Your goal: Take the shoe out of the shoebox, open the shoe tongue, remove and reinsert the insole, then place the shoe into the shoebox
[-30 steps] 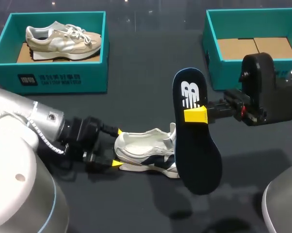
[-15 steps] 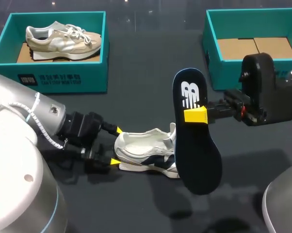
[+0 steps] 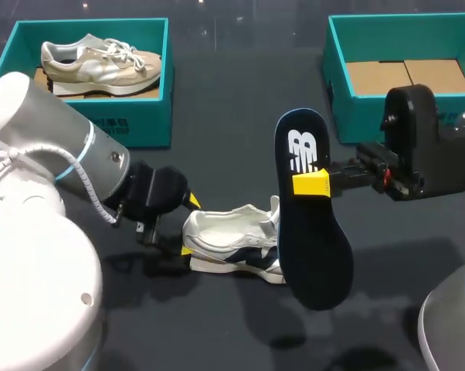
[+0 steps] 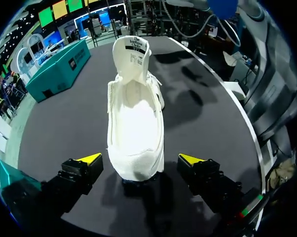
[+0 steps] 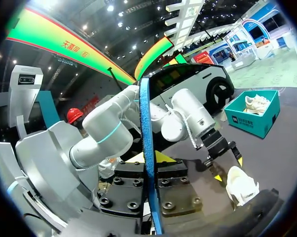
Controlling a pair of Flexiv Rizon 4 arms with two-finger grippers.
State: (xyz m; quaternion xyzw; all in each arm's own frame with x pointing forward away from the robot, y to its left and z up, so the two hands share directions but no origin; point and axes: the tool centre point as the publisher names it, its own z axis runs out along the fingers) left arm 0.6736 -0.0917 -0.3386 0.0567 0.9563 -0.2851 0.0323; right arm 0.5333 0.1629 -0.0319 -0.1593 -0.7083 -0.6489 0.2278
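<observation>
Far left, a teal shoebox (image 3: 144, 124) holds a beige sneaker (image 3: 101, 62). The left gripper (image 4: 139, 160) stands open around the heel of the white sneaker (image 3: 232, 239), with a gap on each side. Just right of it, the right gripper (image 3: 311, 184) clamps the dark insole (image 3: 313, 247) upright. Far right, well apart, stands the other shoebox (image 3: 356, 116).

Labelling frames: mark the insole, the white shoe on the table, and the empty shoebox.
insole (image 3: 317, 255), head view, wide dark end.
white shoe (image 4: 136, 123), left wrist view, inside lining.
empty shoebox (image 3: 356, 116), head view, front wall.
</observation>
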